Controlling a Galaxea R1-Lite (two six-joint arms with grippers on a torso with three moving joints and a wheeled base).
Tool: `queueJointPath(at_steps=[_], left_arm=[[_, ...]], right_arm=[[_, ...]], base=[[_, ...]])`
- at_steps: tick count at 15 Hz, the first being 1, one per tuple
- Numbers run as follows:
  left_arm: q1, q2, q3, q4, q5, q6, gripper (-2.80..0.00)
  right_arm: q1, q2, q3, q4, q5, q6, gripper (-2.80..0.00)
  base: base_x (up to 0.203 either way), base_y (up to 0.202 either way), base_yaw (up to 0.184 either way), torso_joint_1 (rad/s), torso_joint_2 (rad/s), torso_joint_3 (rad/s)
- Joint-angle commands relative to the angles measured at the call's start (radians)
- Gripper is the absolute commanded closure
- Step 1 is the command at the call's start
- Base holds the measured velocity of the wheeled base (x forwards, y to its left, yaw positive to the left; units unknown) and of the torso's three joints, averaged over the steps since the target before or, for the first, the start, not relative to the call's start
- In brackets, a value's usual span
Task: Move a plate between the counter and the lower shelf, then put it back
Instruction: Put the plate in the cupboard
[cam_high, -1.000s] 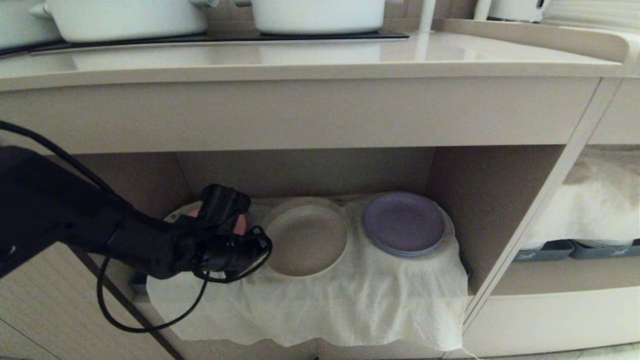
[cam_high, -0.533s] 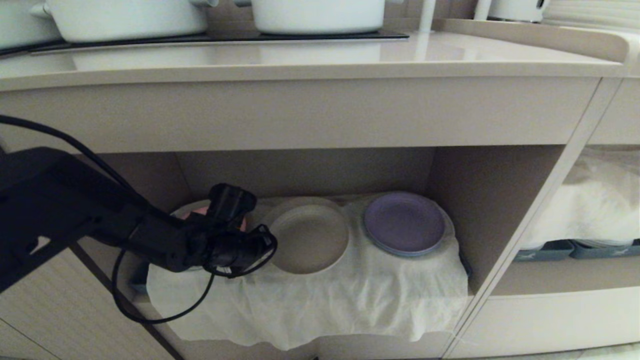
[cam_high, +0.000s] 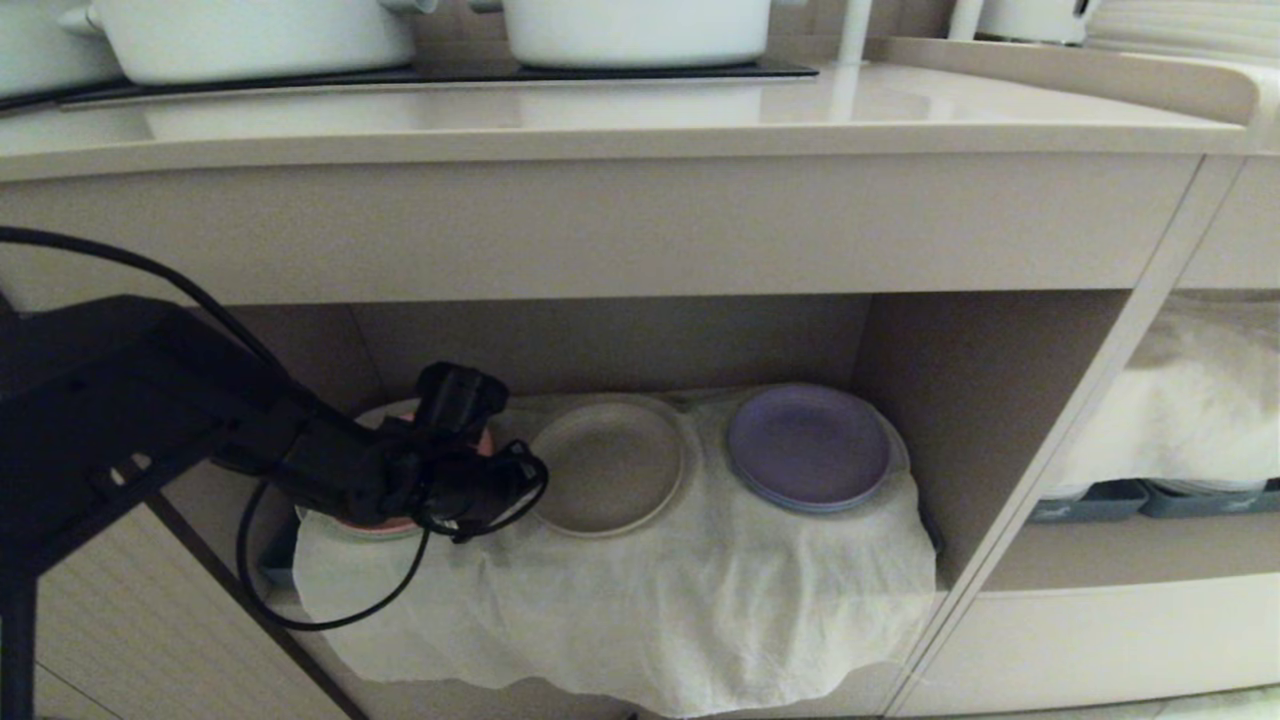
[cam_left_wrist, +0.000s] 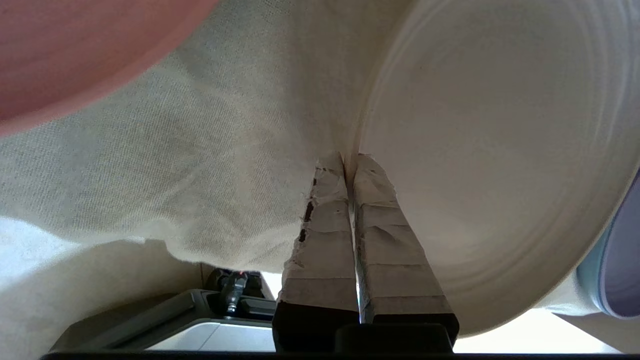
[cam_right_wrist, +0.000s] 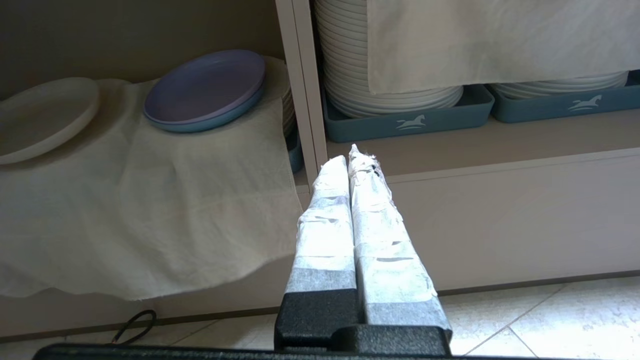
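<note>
The cream plate (cam_high: 610, 467) lies on the white cloth (cam_high: 640, 600) of the lower shelf (cam_high: 980, 400), between a pink plate (cam_high: 385, 522) and a purple plate (cam_high: 808, 447). The left claw (cam_left_wrist: 348, 159) is clamped on the plate's near rim, fingers together with the rim pinched between the tips. Judgement: lower slowly, keep the plate level, set it down on the shelf cloth before opening the claw. The right claw (cam_right_wrist: 356, 155) hangs closed and empty, low outside the shelf. Whether cloth is caught in the pinch is uncertain; the arm hides most of the pink plate.
</note>
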Motion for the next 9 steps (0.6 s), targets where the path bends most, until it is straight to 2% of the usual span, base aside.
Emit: queueJointPath(at_steps=[1, 9], left_arm=[[0.0, 0.012, -0.007, -0.002, 0.0, -0.006, 0.0], [0.0, 0.047, -0.042, 0.0, -0.002, -0.008, 0.0]], right_arm=[[0.0, 0.0, 0.0, -0.001, 0.0, 0.001, 0.0], [0.0, 0.0, 0.0, -0.001, 0.0, 0.001, 0.0]], base=[[0.0, 0.0, 0.0, 0.0, 0.0, 0.0], [0.0, 0.0, 0.0, 0.0, 0.0, 0.0]])
